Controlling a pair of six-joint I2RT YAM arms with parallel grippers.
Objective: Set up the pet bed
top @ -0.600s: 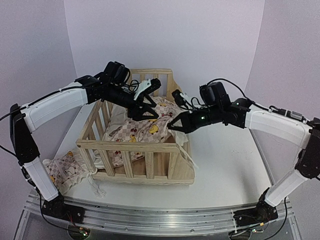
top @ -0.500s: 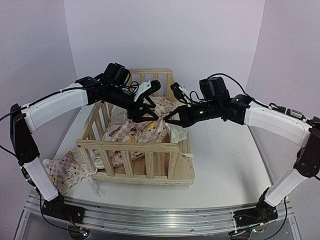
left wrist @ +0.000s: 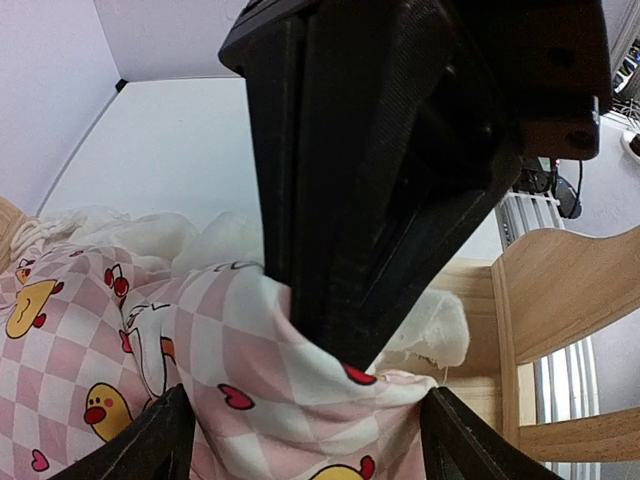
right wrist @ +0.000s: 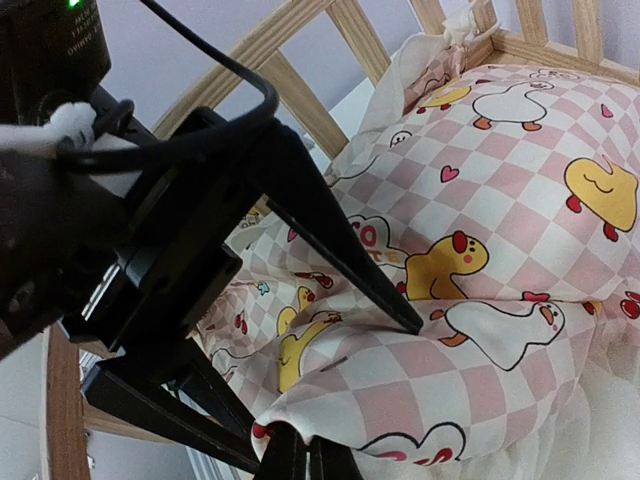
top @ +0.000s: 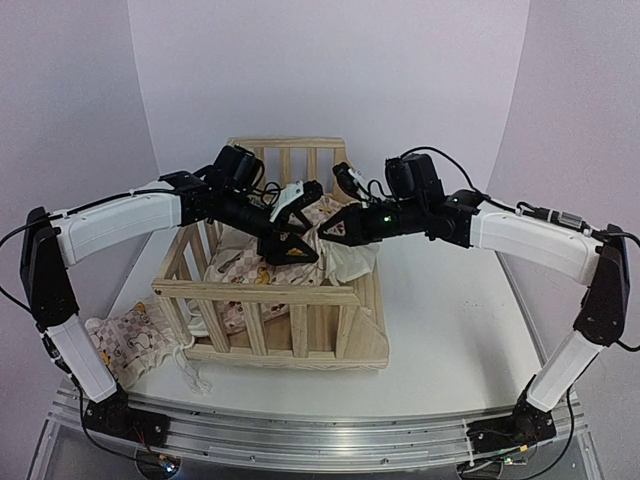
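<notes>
Resting mid-table [top: 450, 330] inside the frame [top: 270, 292], the cushion [top: 255, 268] is lying with its long axis apparently near to far. The right gripper [right wrist: 300, 462] is pinching its raised right fold, fingers closed tight. The left gripper [top: 292, 256] is hovering spread wide, straddling that fold. Only the wrist views are showing this; overhead, the arms are hiding it.

The frame [top: 262, 292] stands on the table [top: 455, 335], the cushion [top: 252, 270] inside it. A small pillow [top: 135, 338] lies on the table at the frame's front left corner. Over the cushion, the left claw [top: 292, 254] is just beside the right claw [top: 323, 232].
</notes>
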